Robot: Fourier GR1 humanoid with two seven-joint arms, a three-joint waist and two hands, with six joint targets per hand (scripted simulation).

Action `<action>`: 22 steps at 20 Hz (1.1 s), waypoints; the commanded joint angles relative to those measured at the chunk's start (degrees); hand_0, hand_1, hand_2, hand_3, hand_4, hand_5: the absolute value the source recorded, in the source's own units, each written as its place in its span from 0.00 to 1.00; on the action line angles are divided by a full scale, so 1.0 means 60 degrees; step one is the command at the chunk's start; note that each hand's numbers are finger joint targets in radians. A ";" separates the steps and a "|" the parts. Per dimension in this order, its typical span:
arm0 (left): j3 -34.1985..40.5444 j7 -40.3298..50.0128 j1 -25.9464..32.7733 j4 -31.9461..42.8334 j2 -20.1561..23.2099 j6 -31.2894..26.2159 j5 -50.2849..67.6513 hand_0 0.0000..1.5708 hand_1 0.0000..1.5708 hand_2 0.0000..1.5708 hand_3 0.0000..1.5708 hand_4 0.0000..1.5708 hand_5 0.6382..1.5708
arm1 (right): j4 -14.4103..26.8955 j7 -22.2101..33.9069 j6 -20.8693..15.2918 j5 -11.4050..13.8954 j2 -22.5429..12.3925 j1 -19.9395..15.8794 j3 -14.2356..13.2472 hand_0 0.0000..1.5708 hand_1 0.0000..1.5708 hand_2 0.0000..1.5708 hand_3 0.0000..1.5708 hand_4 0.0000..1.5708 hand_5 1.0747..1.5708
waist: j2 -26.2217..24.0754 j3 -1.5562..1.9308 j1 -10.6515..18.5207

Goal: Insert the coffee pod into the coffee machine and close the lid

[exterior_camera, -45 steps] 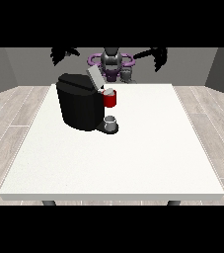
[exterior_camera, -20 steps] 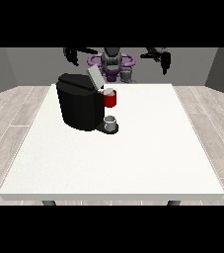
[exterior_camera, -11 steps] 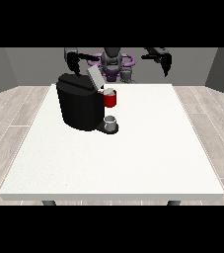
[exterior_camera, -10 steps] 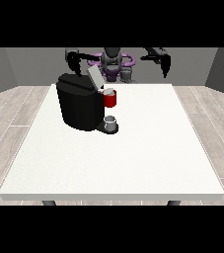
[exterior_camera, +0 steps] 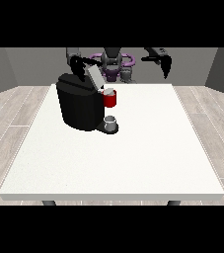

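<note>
While the black boxy coffee machine (exterior_camera: 81,106) stands somewhat left of centre with its grey lid (exterior_camera: 93,76) raised, the hand at the view's left (exterior_camera: 76,65) sits behind it, fingers unclear; the hand at the view's right (exterior_camera: 166,64) hangs with fingers straight down. Coffee pod unseen.

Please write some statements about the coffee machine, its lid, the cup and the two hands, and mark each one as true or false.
1. The coffee machine stands on the white table, towards the view's left. True.
2. The machine's lid is fully closed. False: it is raised and tilted up.
3. A small grey cup sits on the machine's base, under the red part. True.
4. The hand at the view's right rests on the lid. False: it is in the air, far from the machine.
5. The hand at the view's left is behind the machine's top. True.
</note>
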 commanded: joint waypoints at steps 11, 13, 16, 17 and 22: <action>-0.0132 0.0524 -0.0167 -0.0541 0.0321 0.0466 0.0127 0.00 0.00 0.00 0.00 0.00 1.00 | 0.1135 -0.0132 -0.0023 0.0322 0.0091 -0.1271 -0.0102 0.00 0.00 0.00 0.00 0.00 1.00 | 0.0564 0.0014 0.0089; -0.0429 -0.0509 0.0529 -0.0162 -0.0060 0.0537 -0.0153 0.00 0.00 0.00 0.00 0.00 1.00 | 0.0795 -0.0044 -0.0080 0.0386 0.0368 -0.1217 0.0144 0.00 0.00 0.00 0.00 0.00 1.00 | 0.0361 0.0011 -0.0117; -0.0245 0.0935 -0.0084 -0.0729 0.0335 0.0578 0.0168 0.00 0.00 0.00 0.00 0.00 1.00 | 0.1223 -0.0509 0.0224 0.0426 0.0250 -0.0952 0.0138 0.00 0.00 0.00 0.00 0.00 1.00 | 0.0304 0.0014 -0.0074; -0.0203 0.0303 -0.0099 -0.0511 0.0337 0.0499 0.0200 0.00 0.00 0.00 0.00 0.00 1.00 | 0.1309 -0.0404 -0.0041 0.0557 0.0276 -0.1493 0.0097 0.00 0.00 0.00 0.00 0.00 1.00 | 0.0592 0.0013 0.0033; -0.0113 -0.0493 0.0728 -0.0145 0.0320 0.0509 0.0157 0.00 0.00 0.00 0.00 0.08 1.00 | 0.1154 -0.0292 0.0324 0.0603 0.0304 -0.1244 0.0294 0.00 0.00 0.00 0.00 0.14 1.00 | 0.0292 0.0012 -0.0104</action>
